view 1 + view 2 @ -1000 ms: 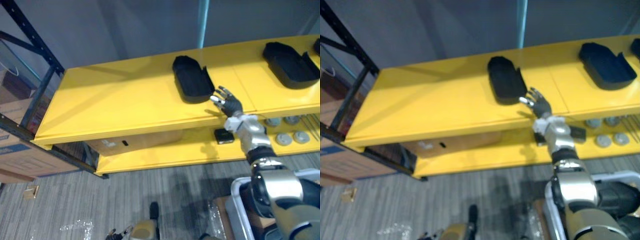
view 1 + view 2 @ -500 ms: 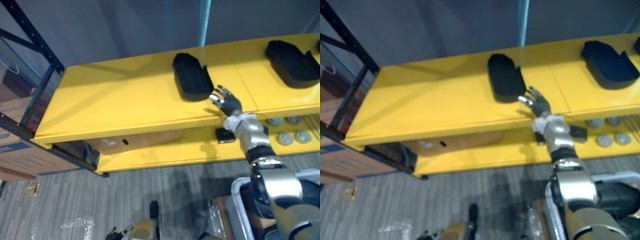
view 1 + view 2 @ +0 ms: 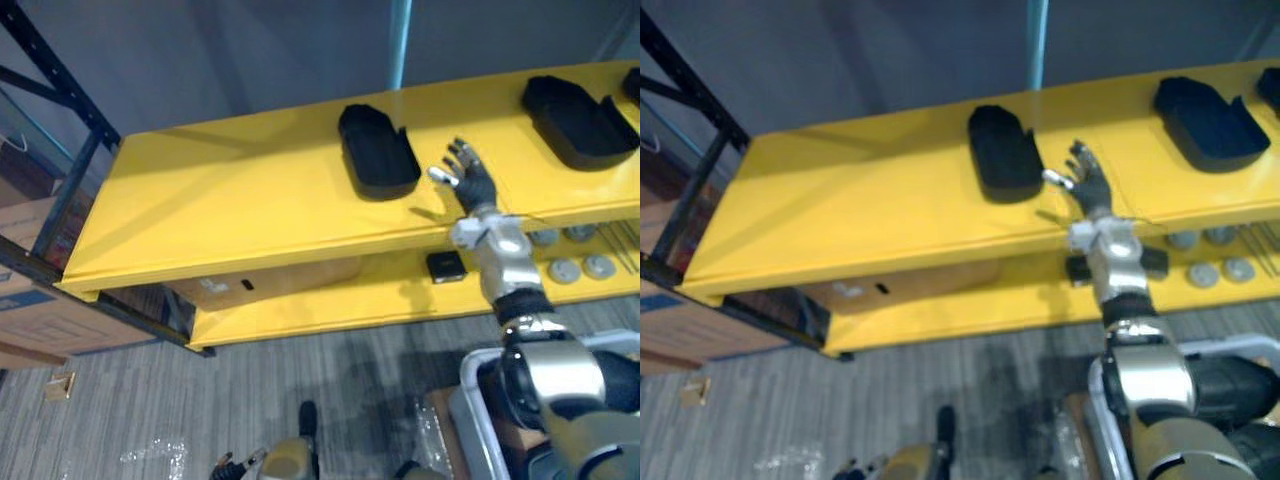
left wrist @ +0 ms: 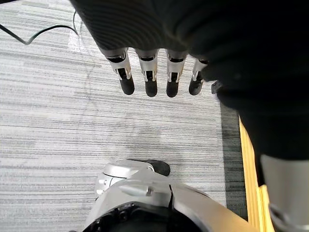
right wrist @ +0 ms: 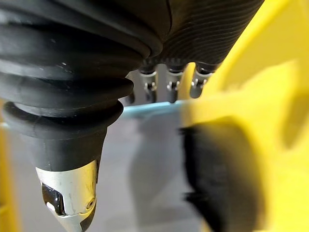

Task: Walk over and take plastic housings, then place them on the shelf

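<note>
Judged at the release end of placing, right hand point(image 3: 472, 187) spread empty just beside the black plastic housing point(image 3: 378, 155) lying on the yellow shelf point(image 3: 230, 210), left hand point(image 4: 149, 77) straight-fingered over carpet point(image 4: 48, 121); next calls for pulling clear without nudging it.

The shelf point(image 3: 240, 200) under the right robot hand point(image 3: 470, 186) is plain bright yellow, and so is the lower board point(image 3: 330, 300) beneath it. The plastic housing point(image 3: 377, 152) just beside that hand's fingers is matt black; a second housing point(image 3: 578, 120) well off to its right is the same black. The right robot hand has silver fingers with dark tips and a dark ribbed cover, and the left robot hand point(image 4: 150, 77) is coloured alike. Below the right robot hand lie a small black box point(image 3: 446, 265) and pale grey round discs point(image 3: 565, 270). The floor point(image 3: 180, 400) is grey carpet with fine stripes. Far to the hand's left, the rack posts point(image 3: 65, 80) are blue-black and the cardboard boxes point(image 3: 30, 310) brown. The pole point(image 3: 400, 40) beyond the hand is teal.
</note>
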Robot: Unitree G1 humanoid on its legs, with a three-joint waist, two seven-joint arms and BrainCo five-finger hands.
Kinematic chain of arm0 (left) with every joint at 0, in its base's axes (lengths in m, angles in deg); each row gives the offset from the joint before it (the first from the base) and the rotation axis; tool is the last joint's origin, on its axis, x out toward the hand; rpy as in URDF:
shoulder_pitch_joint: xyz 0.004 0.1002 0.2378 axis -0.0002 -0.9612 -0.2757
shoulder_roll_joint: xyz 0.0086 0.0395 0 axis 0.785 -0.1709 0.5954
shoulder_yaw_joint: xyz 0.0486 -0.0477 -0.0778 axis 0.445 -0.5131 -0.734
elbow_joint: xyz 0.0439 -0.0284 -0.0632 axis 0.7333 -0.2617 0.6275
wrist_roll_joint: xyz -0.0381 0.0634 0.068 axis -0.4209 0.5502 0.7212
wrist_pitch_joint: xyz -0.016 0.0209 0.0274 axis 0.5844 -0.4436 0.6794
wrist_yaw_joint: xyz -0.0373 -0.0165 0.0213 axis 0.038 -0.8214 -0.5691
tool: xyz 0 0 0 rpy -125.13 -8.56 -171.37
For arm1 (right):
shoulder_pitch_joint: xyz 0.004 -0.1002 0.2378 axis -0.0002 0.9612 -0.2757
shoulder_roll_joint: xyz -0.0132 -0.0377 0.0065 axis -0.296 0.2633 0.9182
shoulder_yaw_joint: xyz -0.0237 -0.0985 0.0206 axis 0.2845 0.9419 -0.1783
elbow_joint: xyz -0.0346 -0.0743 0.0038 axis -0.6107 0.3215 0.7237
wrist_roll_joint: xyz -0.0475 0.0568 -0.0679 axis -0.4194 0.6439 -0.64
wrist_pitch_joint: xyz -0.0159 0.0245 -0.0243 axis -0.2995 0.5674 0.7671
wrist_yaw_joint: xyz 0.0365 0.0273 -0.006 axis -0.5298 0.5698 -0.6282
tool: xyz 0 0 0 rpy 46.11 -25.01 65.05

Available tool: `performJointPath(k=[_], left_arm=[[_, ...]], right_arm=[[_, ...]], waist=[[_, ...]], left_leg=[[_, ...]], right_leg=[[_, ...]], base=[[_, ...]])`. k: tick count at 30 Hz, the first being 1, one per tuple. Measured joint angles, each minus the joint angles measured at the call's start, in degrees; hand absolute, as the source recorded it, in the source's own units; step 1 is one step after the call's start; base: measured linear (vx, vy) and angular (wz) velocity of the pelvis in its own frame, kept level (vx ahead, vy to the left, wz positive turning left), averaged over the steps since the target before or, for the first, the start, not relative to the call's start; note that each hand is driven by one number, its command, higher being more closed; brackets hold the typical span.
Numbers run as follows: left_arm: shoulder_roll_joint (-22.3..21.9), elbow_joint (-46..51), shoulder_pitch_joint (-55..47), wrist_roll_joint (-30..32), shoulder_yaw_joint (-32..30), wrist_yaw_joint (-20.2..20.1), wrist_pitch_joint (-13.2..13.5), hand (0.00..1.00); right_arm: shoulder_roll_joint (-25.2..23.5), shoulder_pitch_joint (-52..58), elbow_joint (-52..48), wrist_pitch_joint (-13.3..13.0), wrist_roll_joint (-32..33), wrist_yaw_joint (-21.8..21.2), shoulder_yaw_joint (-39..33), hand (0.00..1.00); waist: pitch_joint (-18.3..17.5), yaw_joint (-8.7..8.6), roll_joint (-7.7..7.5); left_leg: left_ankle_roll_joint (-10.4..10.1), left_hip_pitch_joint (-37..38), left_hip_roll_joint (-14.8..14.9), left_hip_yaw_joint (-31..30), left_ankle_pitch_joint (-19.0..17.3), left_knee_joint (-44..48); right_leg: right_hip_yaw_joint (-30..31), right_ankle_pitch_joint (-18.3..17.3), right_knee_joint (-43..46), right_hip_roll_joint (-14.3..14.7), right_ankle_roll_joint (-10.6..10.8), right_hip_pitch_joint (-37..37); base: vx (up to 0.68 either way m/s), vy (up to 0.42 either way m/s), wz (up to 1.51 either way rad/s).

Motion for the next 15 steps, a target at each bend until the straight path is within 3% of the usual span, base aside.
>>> performJointPath(k=[6,10,15], left_arm=[[0.5,0.2,0.0,0.0,0.0,0.1,0.2,0.00],[0.7,0.2,0.0,-0.2,0.0,0.1,0.1,0.00],[1.0,0.4,0.0,0.0,0.0,0.1,0.1,0.00]], right_arm=[[-1.6,6.1,-5.9,0.0,-0.7,2.0,1.5,0.00],[-2.1,9.9,-13.1,1.0,-0.6,-2.0,4.5,0.00],[-3.3,10.8,-13.4,3.3,-1.8,-5.5,8.0,0.00]], waist=[[0.0,-0.12,-1.01],[-0.1,-0.30,-1.27],[-0.2,-0.25,-1.86]], left_leg=[[0.0,-0.1,0.2,1.0,0.0,0.0],[0.0,-0.1,0.4,1.9,0.0,0.0],[0.0,-0.1,0.4,2.1,0.0,0.0]], right_leg=[[1.4,0.0,-0.1,0.1,0.0,-1.0],[2.1,0.0,-0.1,0.2,-0.1,-1.4],[2.5,0.2,-0.1,0.3,-0.1,-1.7]], base=[[-0.01,0.006,-0.09],[0.00,0.006,-0.09],[0.00,-0.003,-0.04]])
